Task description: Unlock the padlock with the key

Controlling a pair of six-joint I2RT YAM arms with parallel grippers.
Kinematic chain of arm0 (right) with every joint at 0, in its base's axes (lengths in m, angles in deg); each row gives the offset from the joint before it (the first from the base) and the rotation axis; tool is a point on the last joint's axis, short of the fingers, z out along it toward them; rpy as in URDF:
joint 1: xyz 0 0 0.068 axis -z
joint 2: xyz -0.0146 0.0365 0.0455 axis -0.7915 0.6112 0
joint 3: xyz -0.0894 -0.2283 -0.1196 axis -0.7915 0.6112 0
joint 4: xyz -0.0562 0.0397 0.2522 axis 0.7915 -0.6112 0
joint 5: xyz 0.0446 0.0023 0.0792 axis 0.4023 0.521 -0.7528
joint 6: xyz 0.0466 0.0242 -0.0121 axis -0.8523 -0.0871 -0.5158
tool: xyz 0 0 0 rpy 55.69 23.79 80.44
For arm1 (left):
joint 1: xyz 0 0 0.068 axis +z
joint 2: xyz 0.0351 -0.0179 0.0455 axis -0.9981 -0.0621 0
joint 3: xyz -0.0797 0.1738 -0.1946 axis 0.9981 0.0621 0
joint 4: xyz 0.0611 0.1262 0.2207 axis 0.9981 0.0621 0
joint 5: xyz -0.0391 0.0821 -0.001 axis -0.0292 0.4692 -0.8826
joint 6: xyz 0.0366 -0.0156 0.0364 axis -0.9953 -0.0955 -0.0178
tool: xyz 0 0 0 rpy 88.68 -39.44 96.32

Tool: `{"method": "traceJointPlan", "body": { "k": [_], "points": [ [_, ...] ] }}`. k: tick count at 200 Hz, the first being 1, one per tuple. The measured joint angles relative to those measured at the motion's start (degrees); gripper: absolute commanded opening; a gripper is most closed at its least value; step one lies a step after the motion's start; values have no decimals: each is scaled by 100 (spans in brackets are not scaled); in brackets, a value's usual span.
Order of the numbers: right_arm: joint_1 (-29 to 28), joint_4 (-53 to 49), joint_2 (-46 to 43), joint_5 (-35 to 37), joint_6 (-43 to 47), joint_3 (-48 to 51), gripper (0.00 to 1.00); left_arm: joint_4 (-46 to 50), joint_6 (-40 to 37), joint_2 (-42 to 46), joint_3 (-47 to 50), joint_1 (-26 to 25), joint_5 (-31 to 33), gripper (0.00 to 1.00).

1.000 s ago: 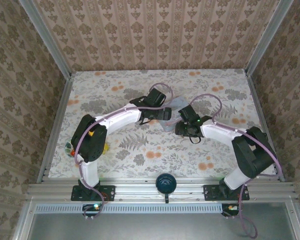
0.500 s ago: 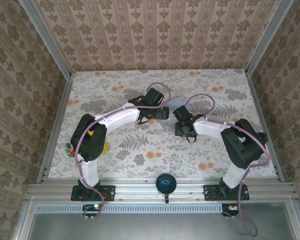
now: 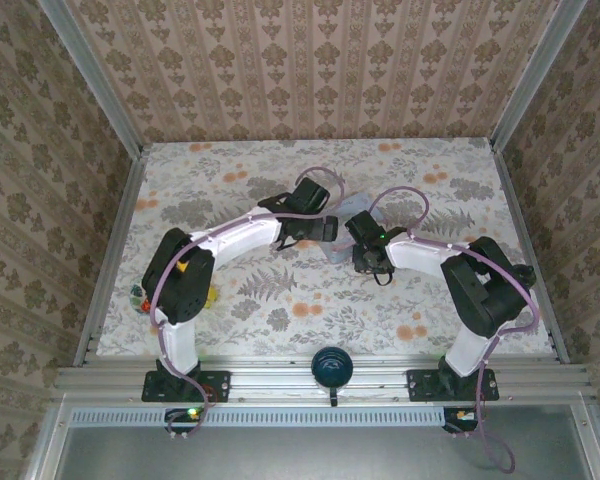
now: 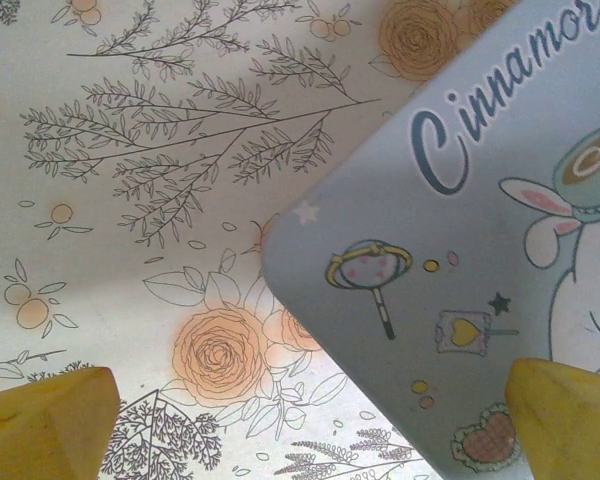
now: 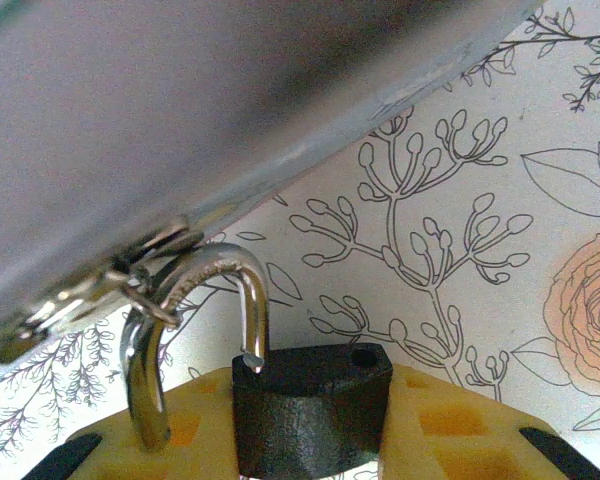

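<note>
At lower center, right claw (image 5: 315, 428) grips the matte dark padlock (image 5: 302, 388), shiny curved shackle (image 5: 195, 272) through the pale tin (image 5: 180, 100) hasp (image 5: 80, 298); left claw (image 4: 305, 418) gapes wide.

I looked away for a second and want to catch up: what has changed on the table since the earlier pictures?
The right arm drew its elbow inward, shifting the right gripper slightly left and away toward the tin, and its jaws closed around the padlock body. The left gripper stayed open above the tin.
</note>
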Motion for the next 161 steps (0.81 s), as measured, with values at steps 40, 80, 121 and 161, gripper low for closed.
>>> {"method": "traceJointPlan", "body": {
  "k": [40, 80, 121, 161],
  "points": [
    [13, 15, -28, -52, 81, 22, 14, 190, -188, -7, -72, -116, 7, 100],
    [90, 42, -81, -205, 111, 55, 11, 254, -264, -48, -42, -127, -11, 100],
    [177, 48, -111, -365, 107, 59, 10, 166, -271, -46, 17, -131, -35, 100],
    [227, 50, -120, -452, 81, 59, 9, 131, -271, -37, 42, -136, -39, 100]
  ]
}}
